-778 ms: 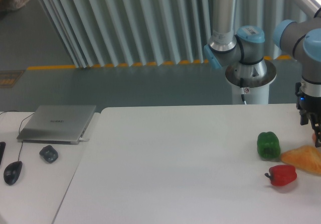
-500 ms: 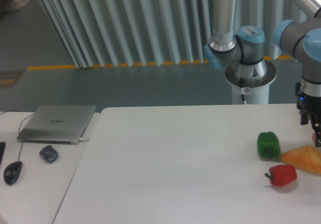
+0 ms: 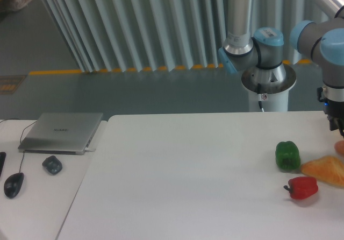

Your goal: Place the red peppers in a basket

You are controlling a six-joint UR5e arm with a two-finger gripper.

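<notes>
- Red pepper [image 3: 303, 187]: lies on its side on the white table [image 3: 188, 181], in the near right part of the surface. Its long axis runs roughly left to right across the scene. The short dark stem points left and slightly near; the rounded base faces right.
- Neighbours of the red pepper: the green pepper [image 3: 287, 155] stands just beyond it, to the far left, with a clear gap between them. The orange-yellow wedge [image 3: 325, 170] lies just to the far right; whether its near edge touches the red pepper cannot be told at this resolution.
- No basket can be made out.
- Gripper [image 3: 337, 126]: at the extreme right edge, over the far right part of the table. Only its dark upper body and one finger show; the rest is cut off by the edge, so the fingers' spacing cannot be told, nor whether they hold or touch anything.
- A small orange-red patch [image 3: 340, 147] shows just below the gripper at the edge; its identity cannot be determined.
- The gripper is well apart from the red pepper, which lies nearer and to the left.
- Left side table: a closed grey laptop [image 3: 62, 132], a dark mouse [image 3: 14, 184] with its cable, and a small dark rounded object [image 3: 52, 164].
- Behind the table: the arm's base pedestal [image 3: 267, 84].
</notes>
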